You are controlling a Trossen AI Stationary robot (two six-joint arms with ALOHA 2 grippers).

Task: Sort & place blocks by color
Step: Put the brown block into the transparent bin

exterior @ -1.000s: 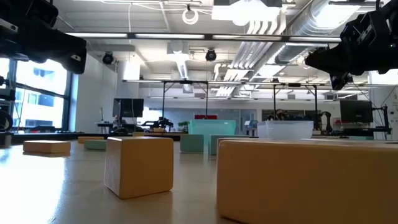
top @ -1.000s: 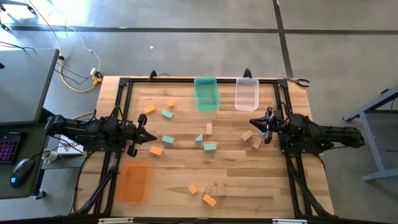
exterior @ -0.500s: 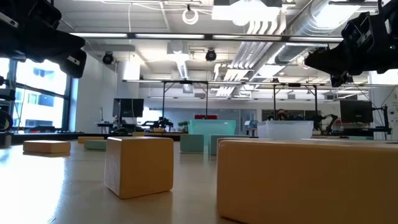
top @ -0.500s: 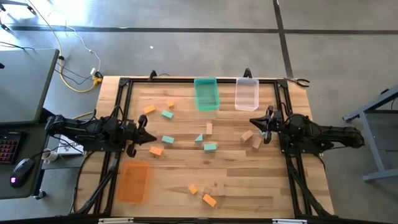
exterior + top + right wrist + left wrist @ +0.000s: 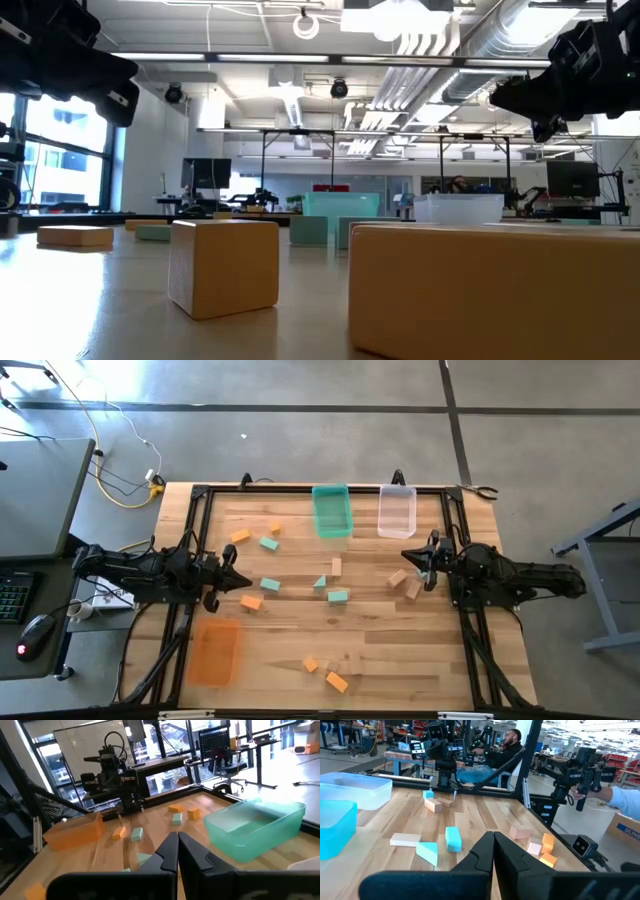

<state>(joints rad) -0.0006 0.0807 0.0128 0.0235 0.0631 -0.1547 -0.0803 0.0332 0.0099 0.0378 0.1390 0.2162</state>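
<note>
Pale wooden surface (image 5: 370, 650) inside a black frame. Along the far edge, a teal bin (image 5: 332, 512) just beside a clear bin (image 5: 397, 511); near the front left corner, an orange bin (image 5: 213, 651). Left of the surface, a desk with keyboard (image 5: 12, 598) and mouse (image 5: 35, 630). Yellow cable (image 5: 105, 450) across grey floor. Beyond, a seated person (image 5: 490, 762).

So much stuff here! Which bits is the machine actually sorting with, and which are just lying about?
Part of the job:
- orange blocks
- teal blocks
- tan blocks
- teal bin, orange bin, clear bin
- left tool and right tool, both shut and holding nothing

Just lying about:
- yellow cable on the floor
- keyboard and mouse on the side desk
</note>
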